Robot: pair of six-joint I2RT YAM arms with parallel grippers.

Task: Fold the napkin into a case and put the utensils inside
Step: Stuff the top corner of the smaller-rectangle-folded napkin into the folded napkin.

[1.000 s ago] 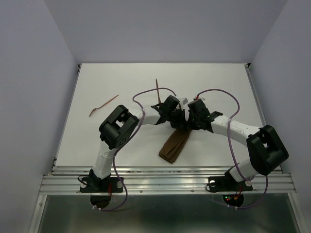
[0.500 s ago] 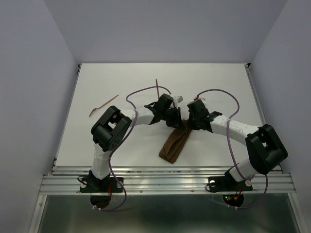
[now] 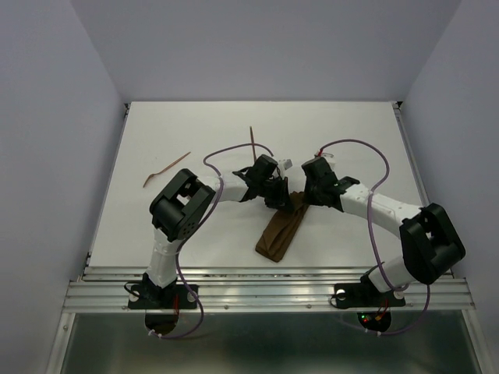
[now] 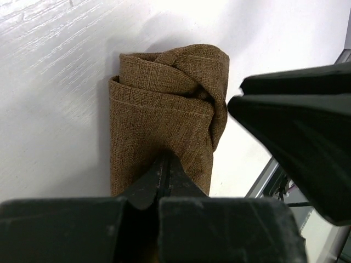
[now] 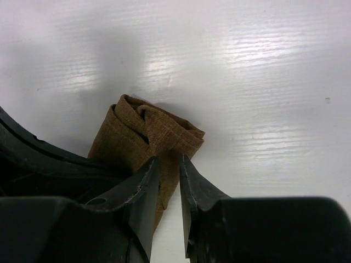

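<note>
Now the case (image 3: 279, 234), folded narrow, lies mid-table with its top end toward 1 o'clock. At that end the right gripper (image 5: 167, 163) has just parted its jaws narrowly, while the left gripper (image 4: 164, 167) stays closed, tips on the cloth. The utensils (image 3: 165, 169) lie outside at 10 and 12 o'clock, so folding looks done.

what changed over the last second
The right gripper has eased its jaws apart at the far end of the napkin. The left gripper shifted slightly left, staying shut on it. The napkin and both utensils stayed put.
</note>
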